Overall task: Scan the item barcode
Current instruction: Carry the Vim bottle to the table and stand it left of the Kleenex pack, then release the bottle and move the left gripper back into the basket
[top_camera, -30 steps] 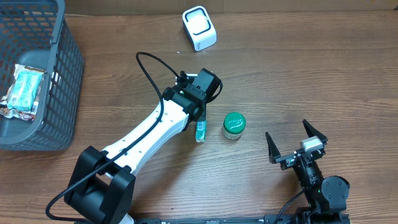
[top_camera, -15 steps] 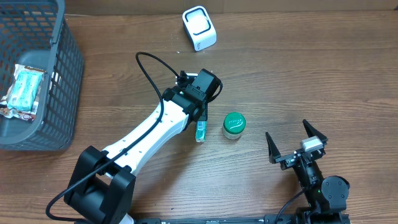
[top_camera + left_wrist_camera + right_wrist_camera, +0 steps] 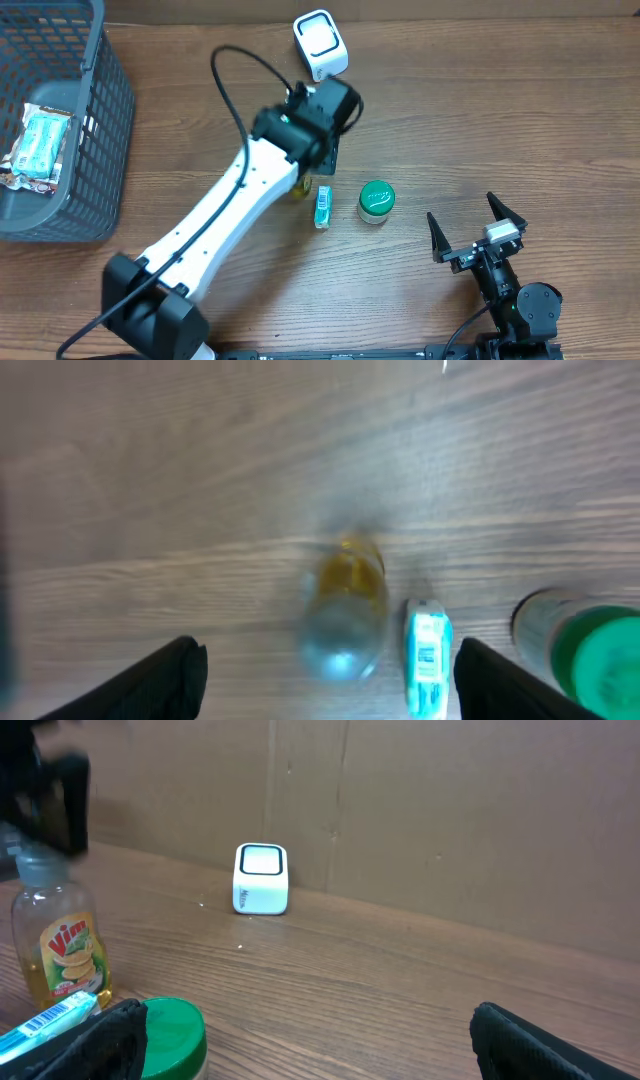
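Note:
A small clear bottle of yellow liquid with a "Vim" label stands upright on the wooden table. In the overhead view the bottle is mostly hidden under my left arm. My left gripper hovers above it, open and holding nothing, and its fingers are clear of the bottle. The white barcode scanner sits at the far edge, just beyond the left gripper. My right gripper rests open and empty near the front right.
A teal pack lies flat beside the bottle, and a green-lidded jar stands right of it. A grey basket at the far left holds a wrapped packet. The left arm's black cable loops over the table.
My left gripper has opened, let go of the bottle and moved up and toward the scanner. The bottle stays standing on the table. The right arm has not moved.

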Available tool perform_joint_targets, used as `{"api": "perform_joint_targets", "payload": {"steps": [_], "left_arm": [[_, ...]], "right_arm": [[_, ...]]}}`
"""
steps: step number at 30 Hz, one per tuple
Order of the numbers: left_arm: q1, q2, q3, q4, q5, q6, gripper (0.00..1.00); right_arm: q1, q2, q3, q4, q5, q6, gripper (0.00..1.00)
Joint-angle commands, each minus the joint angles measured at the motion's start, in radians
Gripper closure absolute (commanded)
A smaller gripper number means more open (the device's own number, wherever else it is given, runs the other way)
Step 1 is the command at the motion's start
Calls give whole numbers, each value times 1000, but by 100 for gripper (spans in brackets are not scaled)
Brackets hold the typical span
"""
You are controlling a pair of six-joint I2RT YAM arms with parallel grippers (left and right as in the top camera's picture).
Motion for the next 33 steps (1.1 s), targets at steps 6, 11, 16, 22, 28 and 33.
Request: {"api": "perform_joint_targets", "payload": {"steps": [6, 11, 16, 22, 28, 33], "left_arm": [[93, -24, 309, -279, -11, 126, 39], [193, -26, 412, -403, -22, 163, 39], [341, -26, 484, -427, -33, 178, 39], [555, -26, 574, -372, -48, 179, 39], [776, -22, 578, -234, -47, 237, 29], [932, -11, 578, -156, -47, 238, 0]], "right_arm": [[-4, -8, -11, 6, -4, 6, 0], [-4, -8, -11, 6, -4, 6, 0], [-4, -8, -11, 6, -4, 6, 0], [-4, -8, -11, 6, -4, 6, 0], [-4, -8, -11, 6, -4, 6, 0], [-4, -8, -11, 6, -4, 6, 0]]}}
